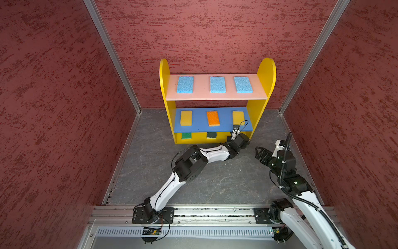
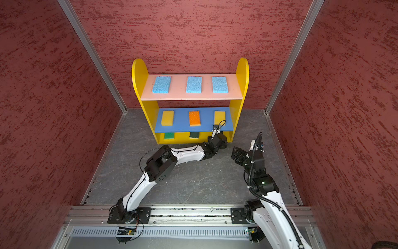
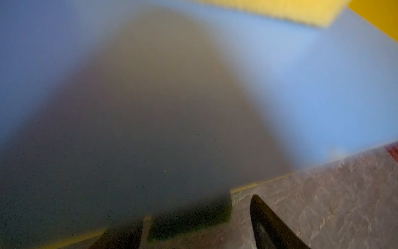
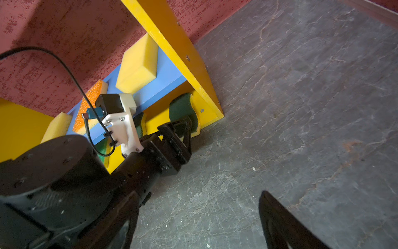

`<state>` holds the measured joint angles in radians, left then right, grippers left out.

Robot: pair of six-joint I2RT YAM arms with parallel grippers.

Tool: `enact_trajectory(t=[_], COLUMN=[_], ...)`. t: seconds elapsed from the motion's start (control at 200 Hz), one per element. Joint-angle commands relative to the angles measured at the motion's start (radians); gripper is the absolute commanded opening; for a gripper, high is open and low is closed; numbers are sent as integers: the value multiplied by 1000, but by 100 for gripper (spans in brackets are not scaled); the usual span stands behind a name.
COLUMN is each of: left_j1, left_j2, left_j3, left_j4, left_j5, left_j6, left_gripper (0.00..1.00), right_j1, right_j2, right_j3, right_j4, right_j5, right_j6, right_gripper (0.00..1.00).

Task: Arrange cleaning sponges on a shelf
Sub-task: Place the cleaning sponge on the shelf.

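The shelf (image 1: 266,73) stands against the back wall. Three light blue sponges (image 1: 217,84) lie on its pink top board. On the blue middle board lie a yellow sponge (image 1: 186,118), an orange-topped one (image 1: 213,118) and another yellow one (image 1: 238,116). The base holds a bright green sponge (image 1: 186,135), a dark green one (image 1: 212,135) and, at its right end, a wavy dark green sponge (image 4: 179,107). My left gripper (image 4: 189,127) reaches in there, open, its jaws straddling that sponge (image 3: 189,220) with gaps showing. My right gripper (image 1: 258,151) hangs open and empty over the floor.
Red textured walls close in on three sides. The floor is dark grey stone-patterned (image 1: 215,183). The left arm (image 1: 213,152) stretches diagonally across it toward the shelf's right end. A metal rail (image 1: 215,213) with both arm bases runs along the front.
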<state>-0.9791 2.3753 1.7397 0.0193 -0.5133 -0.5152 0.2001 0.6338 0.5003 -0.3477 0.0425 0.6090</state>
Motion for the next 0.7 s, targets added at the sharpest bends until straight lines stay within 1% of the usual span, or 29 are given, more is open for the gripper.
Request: enact_trajectory(t=[0.0, 0.14, 0.25, 0.401, 0.521, 0.626, 0.696], left_j1=[-19, -25, -33, -40, -48, -49, -50], left_j2=[-66, -141, -217, -361, -475, -567, -622], left_j3=[-85, -160, -259, -425, -531, -602, -648], left_j4=[60, 65, 81, 91, 50, -10, -33], left_j5=[-23, -39, -53, -69, -97, -106, -103], left_j6=[46, 46, 41, 30, 35, 23, 22], left_gripper=[78, 78, 77, 77, 77, 77, 77], right_j1=[-5, -5, -5, -4, -4, -3, 3], right_j2=[-3, 1, 10, 34, 52, 33, 17], right_j3=[16, 20, 15, 2, -24, -74, -93], right_j4=[7, -1, 7, 39, 88, 167, 189], right_j5=[-27, -36, -59, -115, -172, -226, -226], right_j6=[-12, -9, 5, 40, 106, 208, 268], right_gripper=[87, 86, 84, 75, 65, 61, 58])
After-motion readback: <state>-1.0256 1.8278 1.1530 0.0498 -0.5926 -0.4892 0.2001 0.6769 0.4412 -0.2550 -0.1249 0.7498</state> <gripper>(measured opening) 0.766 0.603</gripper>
